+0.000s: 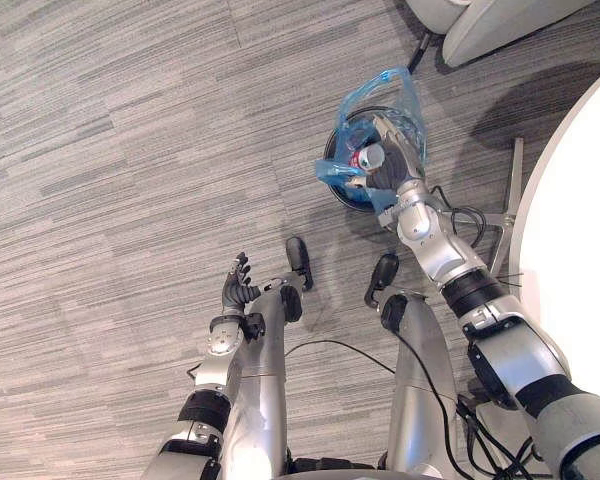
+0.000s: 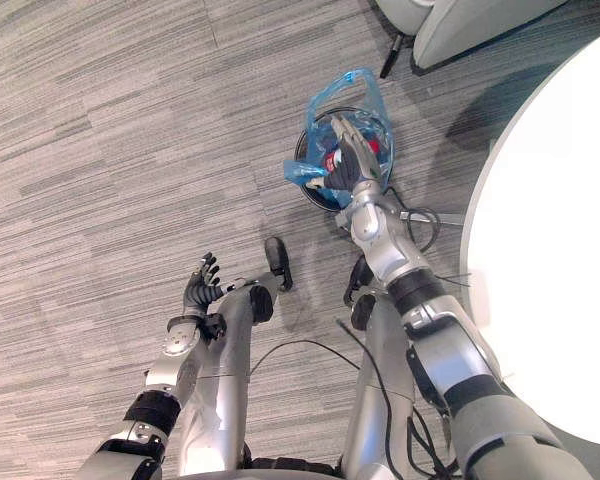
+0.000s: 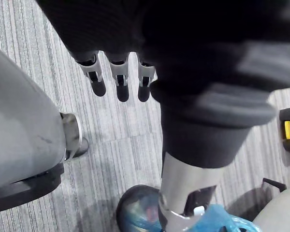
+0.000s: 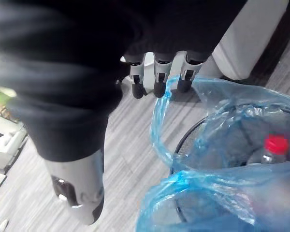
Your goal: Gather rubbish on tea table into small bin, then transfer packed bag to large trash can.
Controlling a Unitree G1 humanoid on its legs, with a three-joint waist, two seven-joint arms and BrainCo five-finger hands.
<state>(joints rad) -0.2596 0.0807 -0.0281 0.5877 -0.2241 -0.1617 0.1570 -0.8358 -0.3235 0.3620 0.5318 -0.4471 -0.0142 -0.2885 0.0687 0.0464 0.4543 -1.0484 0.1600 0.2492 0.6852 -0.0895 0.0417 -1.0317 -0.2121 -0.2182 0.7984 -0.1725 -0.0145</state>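
1. The left hand (image 1: 238,289) hangs nearest the robot, low above the grey carpet floor (image 1: 120,150). Its fingers are loose and nearly straight, and it holds nothing.
2. The right arm reaches forward, and the right hand (image 1: 387,164) lies over the mouth of the bin (image 1: 351,200). In the right wrist view its fingers (image 4: 158,83) are straight in a row and the thumb stands apart. Nothing is clasped.
3. The fingertips are just beside the raised loop of the blue bag (image 4: 222,193). I cannot tell whether they touch the plastic.
4. The bin is small, round and of dark mesh. It stands on the floor, just beside the white round worktop (image 1: 580,220), on the robot's right.
5. The bag lines the bin. Its rim spills over the bin's edge, and one loop stands up on the far side.
6. A clear bottle (image 4: 268,152) with a red cap lies inside the bag, down in the bin.
7. Beyond the bin, at the far edge, stands a piece of white furniture (image 1: 490,25) on the carpet.
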